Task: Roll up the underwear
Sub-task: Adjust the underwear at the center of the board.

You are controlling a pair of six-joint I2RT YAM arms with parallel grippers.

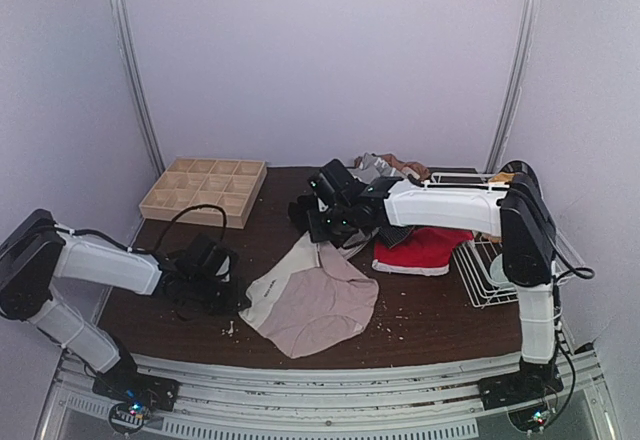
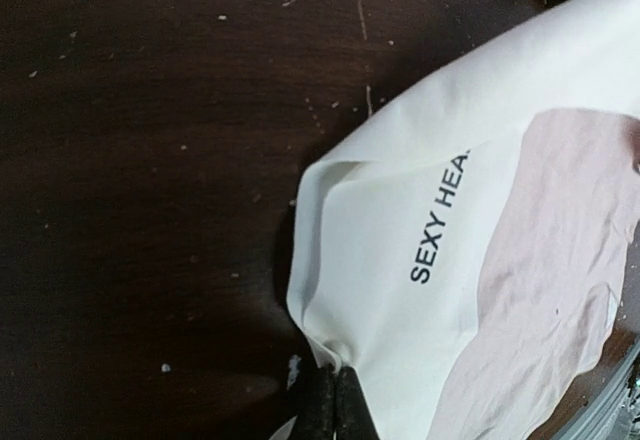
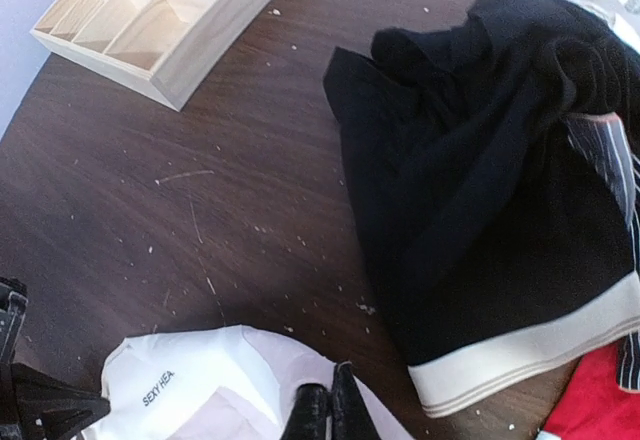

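Nothing is rolled yet. The pink-beige briefs [image 1: 320,305] lie spread flat at the middle of the bench [image 1: 420,320]. The left hand [image 2: 335,405] is pinched together on a corner of their pale waistband. The right hand [image 3: 325,410] is closed too, seemingly on the far edge of the same briefs. The red briefs [image 1: 425,248] and black briefs [image 3: 480,160] wait in a heap just behind, crowding the far side. A wooden tray [image 1: 205,190] and a wire rack [image 1: 485,275] stand off to the sides.

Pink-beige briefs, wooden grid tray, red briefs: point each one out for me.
pink-beige briefs [image 1: 320,305], top view, middle of the cloth.
wooden grid tray [image 3: 225,30], right wrist view, near side wall.
red briefs [image 1: 425,250], top view, red fabric's middle.
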